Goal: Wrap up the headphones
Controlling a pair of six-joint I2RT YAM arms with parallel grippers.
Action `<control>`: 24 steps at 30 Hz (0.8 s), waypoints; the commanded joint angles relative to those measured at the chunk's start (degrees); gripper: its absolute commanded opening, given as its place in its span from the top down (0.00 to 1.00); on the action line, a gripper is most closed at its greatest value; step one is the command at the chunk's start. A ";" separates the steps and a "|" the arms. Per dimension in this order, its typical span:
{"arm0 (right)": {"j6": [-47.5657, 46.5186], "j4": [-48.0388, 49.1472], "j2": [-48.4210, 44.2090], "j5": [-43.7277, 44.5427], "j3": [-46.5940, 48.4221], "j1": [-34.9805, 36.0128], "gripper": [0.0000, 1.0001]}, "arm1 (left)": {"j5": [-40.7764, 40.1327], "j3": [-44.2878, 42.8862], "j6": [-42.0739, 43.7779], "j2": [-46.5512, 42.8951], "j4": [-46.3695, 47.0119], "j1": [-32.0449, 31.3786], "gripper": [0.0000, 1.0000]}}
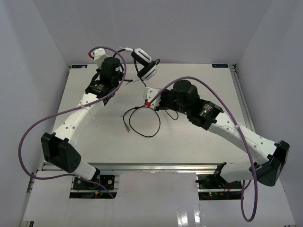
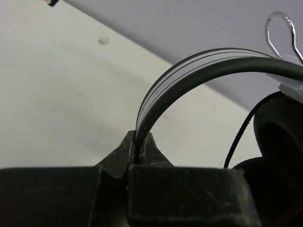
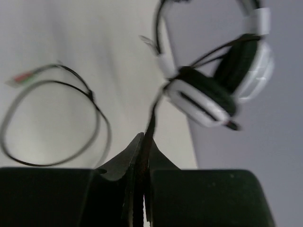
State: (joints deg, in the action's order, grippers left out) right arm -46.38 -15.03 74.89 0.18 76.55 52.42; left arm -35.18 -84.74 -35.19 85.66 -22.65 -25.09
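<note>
Between the left gripper's (image 2: 138, 142) pressed-together fingers sits the black band of the headphones (image 1: 144, 66), arching up and rightward from the tips, with an ear pad (image 2: 279, 127) just to their right. Ahead and right of the right gripper (image 3: 143, 142) hang the white cups (image 3: 213, 94), off the table (image 1: 189, 142). Its jaws pinch the cable (image 1: 147, 136), which rises from the tips to the nearer cup. Left of those tips the slack lies looped on the table, plug (image 3: 21, 78) at the far left.

Right wrist view: headphones (image 3: 220, 92) blurred, headband (image 3: 159, 28) cut off at top edge, cable (image 3: 151, 116) lost between the jaws. Left wrist view: ear pad (image 2: 279, 132) runs off right edge.
</note>
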 commanded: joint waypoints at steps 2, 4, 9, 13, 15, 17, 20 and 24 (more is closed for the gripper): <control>-17.02 3.77 3.94 23.14 5.54 -1.06 0.92 | 9.87 4.27 10.74 -0.99 1.12 -1.72 1.00; -16.82 4.22 5.75 21.58 7.69 -2.91 0.92 | 14.09 6.81 13.33 -3.01 1.28 -1.89 1.00; -10.34 4.48 7.99 12.97 7.56 -11.73 0.85 | 33.95 15.65 20.33 -11.57 5.42 -1.89 1.00; -2.08 2.17 9.41 -7.06 6.59 -19.29 0.82 | 51.41 17.34 23.37 -14.05 6.84 -1.89 1.00; 2.42 0.85 10.63 -17.86 6.14 -22.21 0.81 | 58.46 17.69 23.11 -14.82 8.50 -1.89 1.00; 6.43 0.67 11.68 -28.03 4.58 -24.98 0.80 | 64.63 17.90 21.57 -15.37 10.60 -1.89 1.00; 11.71 1.69 12.95 -42.01 1.25 -26.91 0.80 | 70.44 16.89 16.39 -15.76 13.71 -1.89 1.00; 22.17 10.16 12.56 -58.67 -5.71 -29.17 0.79 | 63.36 16.10 7.70 -18.50 20.13 -1.89 1.00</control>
State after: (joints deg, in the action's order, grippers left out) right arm -38.05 -13.80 87.44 -33.25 77.21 25.21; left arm 26.51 -66.54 -16.34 72.60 -13.80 -26.93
